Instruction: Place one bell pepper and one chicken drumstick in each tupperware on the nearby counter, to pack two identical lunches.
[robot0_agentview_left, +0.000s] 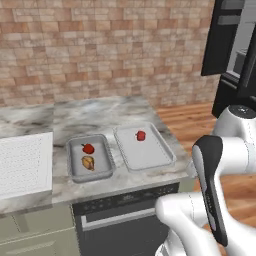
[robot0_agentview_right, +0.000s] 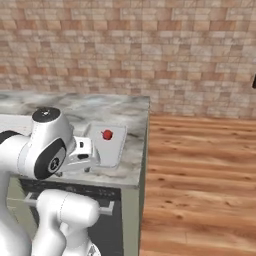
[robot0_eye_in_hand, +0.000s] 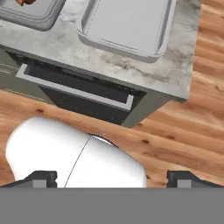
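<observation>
The white ribbed slab (robot0_agentview_left: 22, 162) lies leftmost on the counter (robot0_agentview_left: 100, 116). Beside it, the narrower tupperware (robot0_agentview_left: 89, 158) holds a bell pepper (robot0_agentview_left: 88, 148) and a chicken drumstick (robot0_agentview_left: 88, 163). The wider tupperware (robot0_agentview_left: 143, 146) holds only a bell pepper (robot0_agentview_left: 141, 135); its drumstick is missing. The jaws stand released and empty, over the floor (robot0_eye_in_hand: 183, 127). Risk: approaching low could strike the counter edge or the dark drawer front (robot0_eye_in_hand: 83, 94) below.

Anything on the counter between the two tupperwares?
No. In the left base view only a narrow strip of bare marbled counter separates the narrower tupperware from the wider tupperware; their rims do not touch.
</observation>
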